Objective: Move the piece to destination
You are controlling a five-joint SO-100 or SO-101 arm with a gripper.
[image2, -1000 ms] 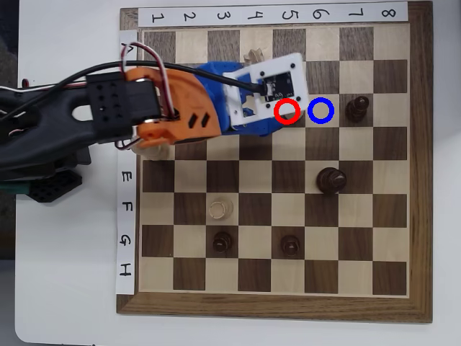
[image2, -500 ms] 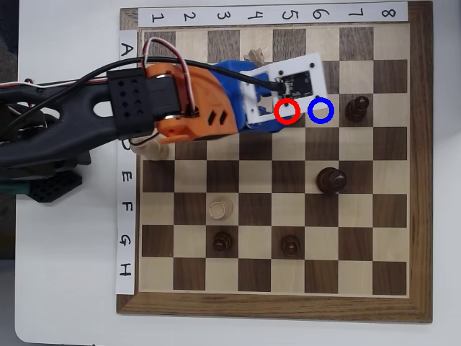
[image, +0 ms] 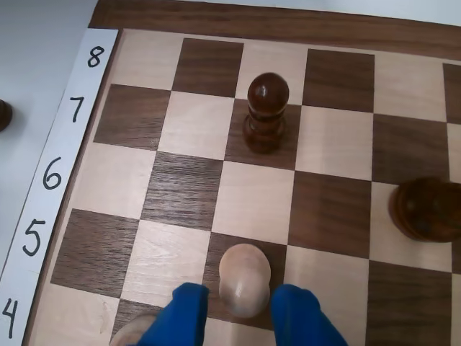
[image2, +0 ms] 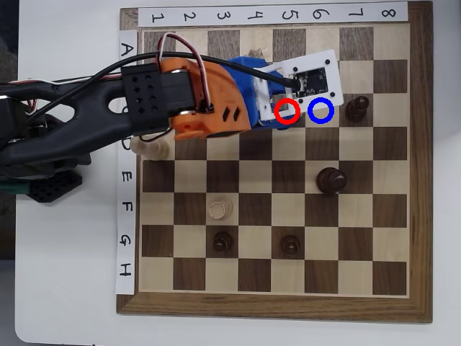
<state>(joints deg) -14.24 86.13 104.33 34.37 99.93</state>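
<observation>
Board [image2: 421,173] labelled 1–8 along top strip, letters down left strip; A, E, F, G, H readable overhead. Gripper [image: 243,317] blue fingers [image: 180,317] flank piece [image: 245,280] on dark square, contact unclear. Destination [image2: 320,110] unoccupied, next square right overhead; dark pawn [image2: 356,109] just beyond.

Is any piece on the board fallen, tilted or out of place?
Nothing stands out. The dark pawn stands upright on its square, and the pale pawn stands upright between the blue fingers. The other pieces seen from above also look upright.
</observation>
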